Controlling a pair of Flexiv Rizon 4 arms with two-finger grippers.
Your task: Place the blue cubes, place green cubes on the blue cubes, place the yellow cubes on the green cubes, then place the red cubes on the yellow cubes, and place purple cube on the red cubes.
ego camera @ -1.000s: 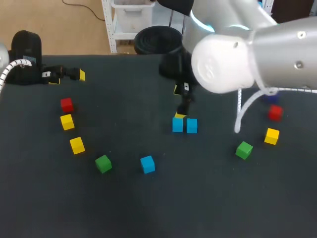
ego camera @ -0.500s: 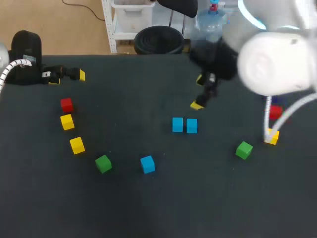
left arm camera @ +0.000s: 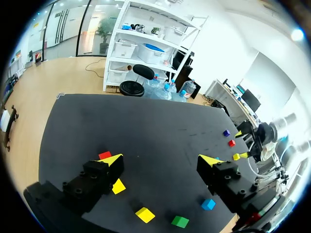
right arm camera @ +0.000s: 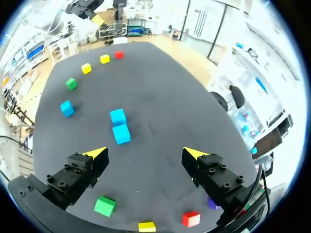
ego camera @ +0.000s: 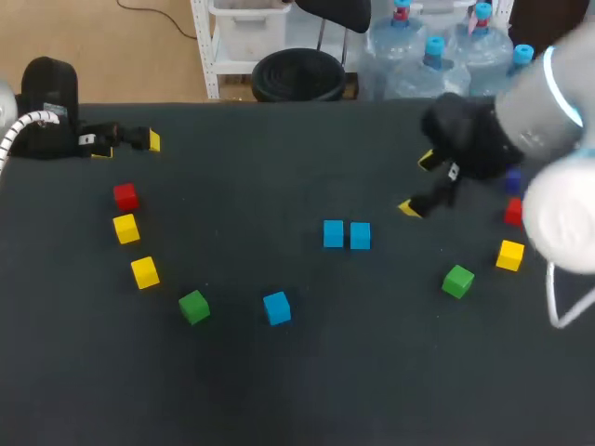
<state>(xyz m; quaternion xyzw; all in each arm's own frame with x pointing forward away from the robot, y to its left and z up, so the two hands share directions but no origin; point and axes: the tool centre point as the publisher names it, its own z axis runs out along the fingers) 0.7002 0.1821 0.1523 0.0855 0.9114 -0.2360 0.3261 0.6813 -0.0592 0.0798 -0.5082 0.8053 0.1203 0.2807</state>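
Green cube [ego camera: 457, 281] lies near my right gripper [ego camera: 418, 184], wide open and empty, so that arm is nearer to carry it onto the blue cubes [ego camera: 347, 235].

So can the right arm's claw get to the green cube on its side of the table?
Probably yes. The right claw is open and empty, the green cube sits by itself close by, and nothing stands between them. The yellow cube nearby is apart from it.
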